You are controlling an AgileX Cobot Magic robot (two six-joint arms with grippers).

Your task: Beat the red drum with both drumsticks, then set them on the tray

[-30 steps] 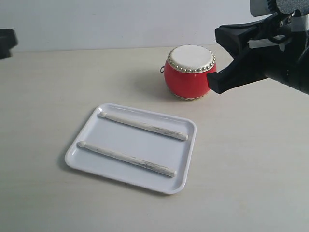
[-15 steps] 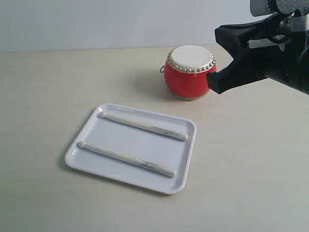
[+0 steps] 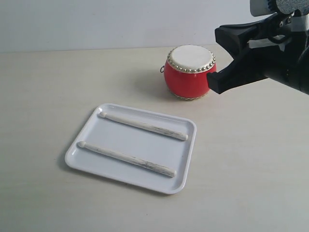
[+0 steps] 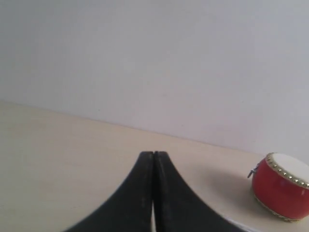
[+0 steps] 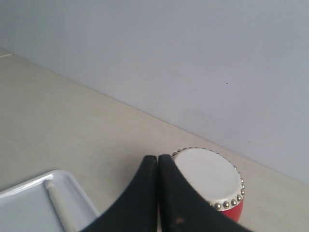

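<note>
Red-bodied and cream-topped, with a ring of gold studs, the red drum [image 3: 189, 72] is seen standing upright just right of centre in the upper part of the exterior frame. A small metal ring is shown on its left side. Below and to the left of it, in the lower middle of the frame and apart from it, the tray [image 3: 140, 142] is laid flat. Both drumsticks are held in it: the upper drumstick [image 3: 143, 125] is laid near the far rim, the lower drumstick [image 3: 126, 158] near the near rim. They are set roughly parallel and apart, with the rounded tips turned to the left of the frame.

The drum's right edge is overlapped in the picture by the black right arm [image 3: 270, 53], which fills the upper right corner; contact with the drum cannot be judged.

In the right wrist view, the right gripper [image 5: 158, 159] is shown with its jaws pressed together on nothing, the drum just beyond them and a corner of the tray beside them. In the left wrist view, the left gripper [image 4: 153, 154] is likewise closed and empty, with the drum well off to one side.

Everything is carried by a pale beige tabletop [image 3: 48, 87], backed by a plain grey wall [image 3: 96, 24].
</note>
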